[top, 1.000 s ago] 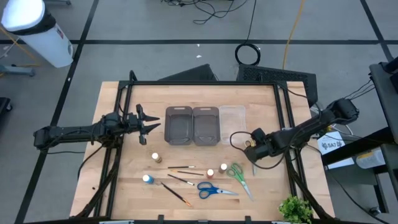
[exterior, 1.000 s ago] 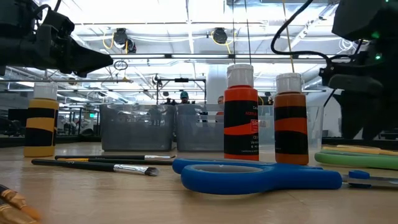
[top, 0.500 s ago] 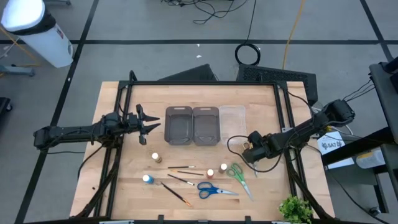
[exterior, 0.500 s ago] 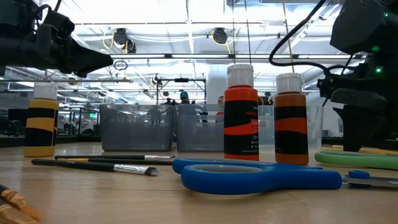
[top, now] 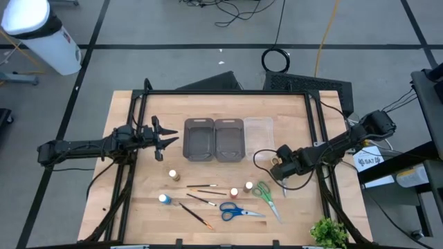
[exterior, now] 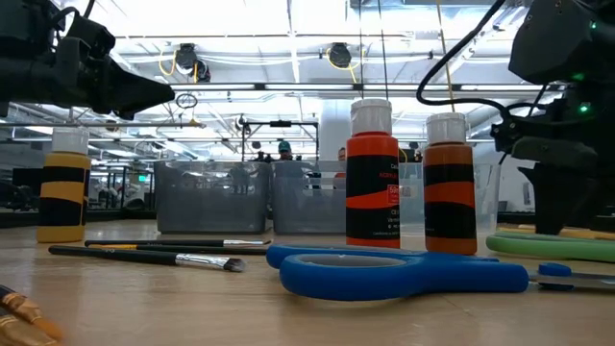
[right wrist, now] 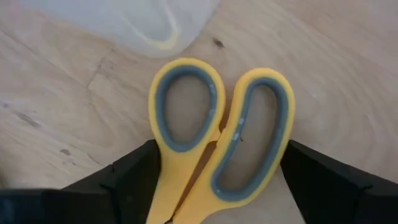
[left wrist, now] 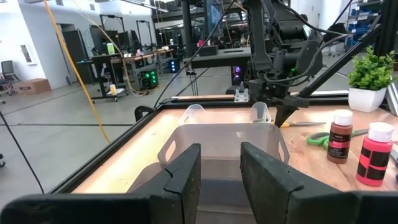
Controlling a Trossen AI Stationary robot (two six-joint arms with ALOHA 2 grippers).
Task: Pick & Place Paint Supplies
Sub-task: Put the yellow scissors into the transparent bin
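Right gripper (right wrist: 214, 180) lowered over yellow-handled scissors (right wrist: 217, 134), fingers spread either side, not clamping. Left gripper (left wrist: 219, 168) hovers parted beside grey trays (top: 214, 138).

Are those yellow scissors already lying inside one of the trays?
No, the yellow scissors lie on the bare wooden table, between the open fingers of the right gripper, beside the clear tray.

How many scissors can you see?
3. The blue scissors lie near the table's front, the green scissors just right of them, and the yellow scissors lie between the right gripper's fingers.
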